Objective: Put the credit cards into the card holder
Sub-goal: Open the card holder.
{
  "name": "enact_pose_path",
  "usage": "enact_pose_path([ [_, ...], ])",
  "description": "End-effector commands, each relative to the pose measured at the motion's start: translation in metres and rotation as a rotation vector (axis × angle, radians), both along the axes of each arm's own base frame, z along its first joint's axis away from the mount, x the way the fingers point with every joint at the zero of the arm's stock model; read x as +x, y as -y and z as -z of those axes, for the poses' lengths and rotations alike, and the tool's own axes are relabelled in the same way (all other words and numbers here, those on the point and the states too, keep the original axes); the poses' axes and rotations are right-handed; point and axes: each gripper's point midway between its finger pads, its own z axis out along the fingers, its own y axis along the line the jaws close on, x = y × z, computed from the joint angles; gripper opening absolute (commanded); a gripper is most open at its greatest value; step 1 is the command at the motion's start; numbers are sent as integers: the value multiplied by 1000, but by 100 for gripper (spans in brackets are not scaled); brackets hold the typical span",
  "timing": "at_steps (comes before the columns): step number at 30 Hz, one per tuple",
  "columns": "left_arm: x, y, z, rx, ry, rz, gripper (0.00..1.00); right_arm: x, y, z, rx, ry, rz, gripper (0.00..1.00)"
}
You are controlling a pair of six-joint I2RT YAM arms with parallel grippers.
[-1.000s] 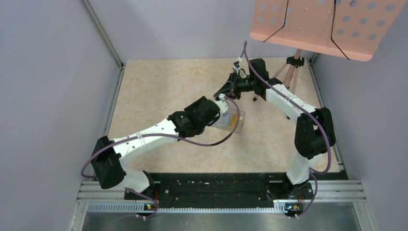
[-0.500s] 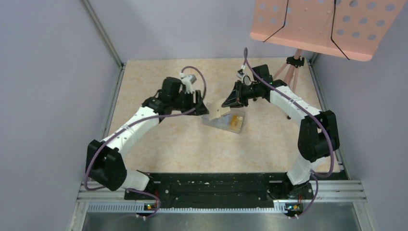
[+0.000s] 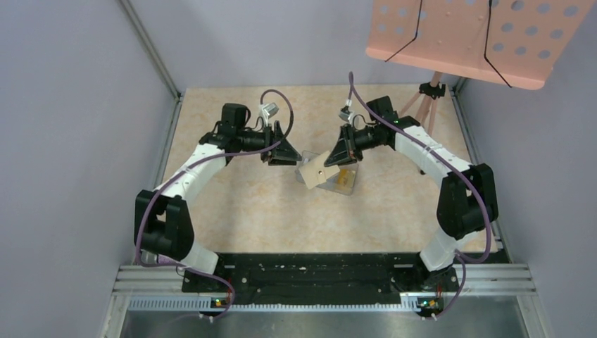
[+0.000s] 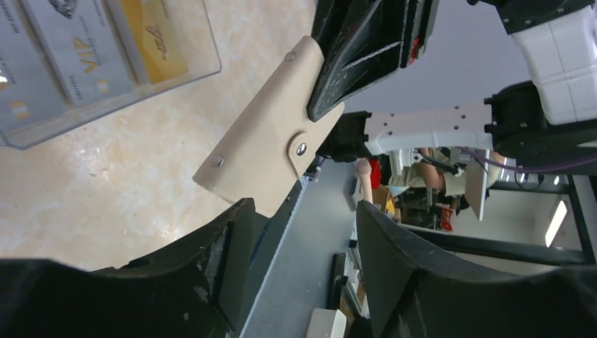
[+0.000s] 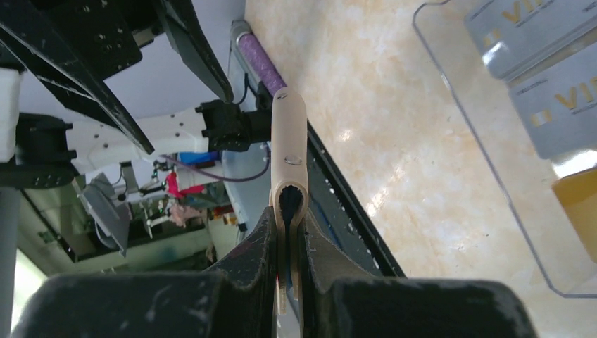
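Note:
The tan card holder [image 3: 313, 174] hangs closed above the table, snap [image 4: 301, 148] fastened. My right gripper [image 3: 329, 160] is shut on one end of it; the right wrist view shows it edge-on [image 5: 288, 141] between the fingers [image 5: 257, 253]. Silvery-grey credit cards [image 4: 77, 49] and a yellow one [image 4: 151, 35] lie in a clear tray [image 3: 346, 186], also seen in the right wrist view as grey cards [image 5: 563, 105] and a yellow card [image 5: 579, 201]. My left gripper [image 3: 290, 156] is open and holds nothing, just left of the holder, its fingers [image 4: 218, 260] facing it.
A pink perforated music stand [image 3: 479, 35] on a tripod [image 3: 422, 105] stands at the back right corner. Grey walls and metal rails [image 3: 165, 141] enclose the beige table [image 3: 232, 204]. The arm bases sit on a black bar [image 3: 317, 271] at the near edge.
My left gripper has turned almost on the spot and now faces the card holder. My right gripper has brought the holder down toward the middle, over the tray.

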Motion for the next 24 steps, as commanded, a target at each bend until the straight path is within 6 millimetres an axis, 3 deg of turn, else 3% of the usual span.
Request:
enact_pose_path([
  [1, -20, -3, -18, -22, 86, 151, 60, -26, -12, -35, 85, 89, -159, 0],
  [7, -23, -4, -8, 11, 80, 175, 59, -42, -22, -44, 127, 109, -245, 0],
  [18, -51, 9, 3, 10, 5, 314, 60, -43, -28, -50, 161, 114, -280, 0],
  [24, -57, 11, 3, -8, -21, 336, 32, -35, -30, -42, 127, 115, -255, 1],
])
